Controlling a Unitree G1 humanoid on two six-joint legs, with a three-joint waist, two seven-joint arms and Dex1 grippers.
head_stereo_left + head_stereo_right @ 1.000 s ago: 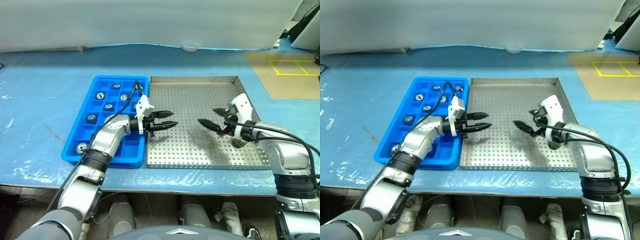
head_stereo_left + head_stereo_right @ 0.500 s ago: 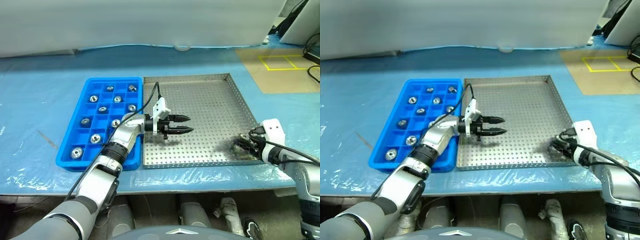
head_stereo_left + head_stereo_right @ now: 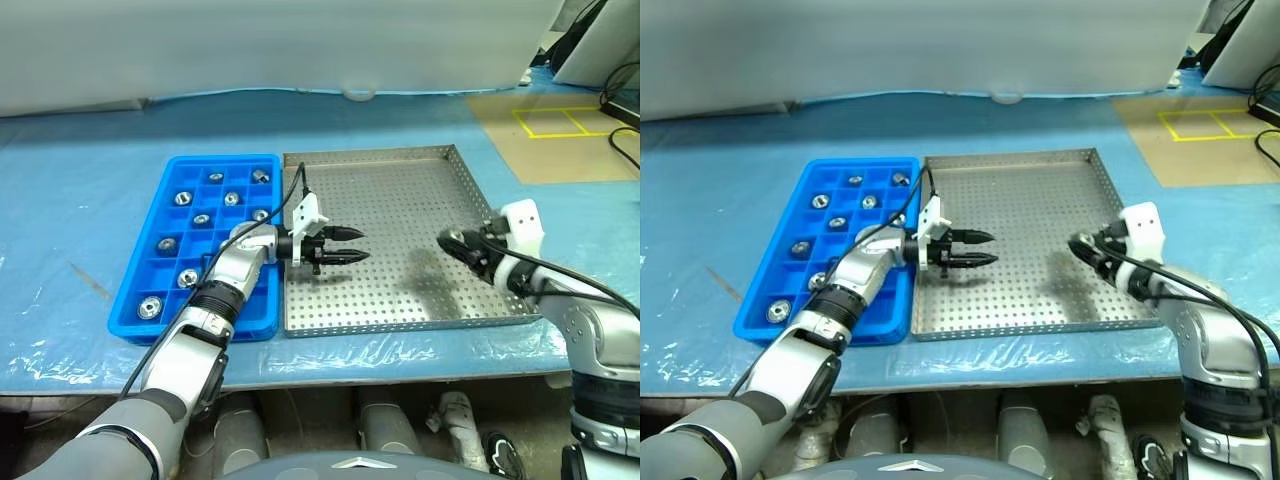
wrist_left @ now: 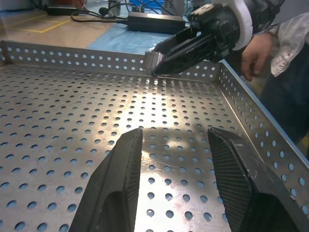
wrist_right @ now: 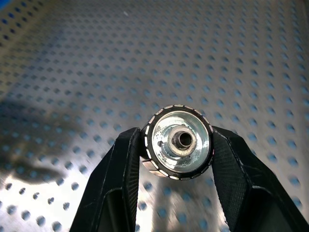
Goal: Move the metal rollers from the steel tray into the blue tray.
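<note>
Right wrist view: no readable writing.

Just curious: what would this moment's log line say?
right claw: gripping roller over steel tray | left claw: open, empty | blue tray: holds rollers

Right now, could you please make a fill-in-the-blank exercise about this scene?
1. The right gripper is shut on a metal ____.
2. The left gripper hovers open over the ____ tray.
3. The other rollers sit in compartments of the ____ tray.

Missing words: roller; steel; blue
</note>
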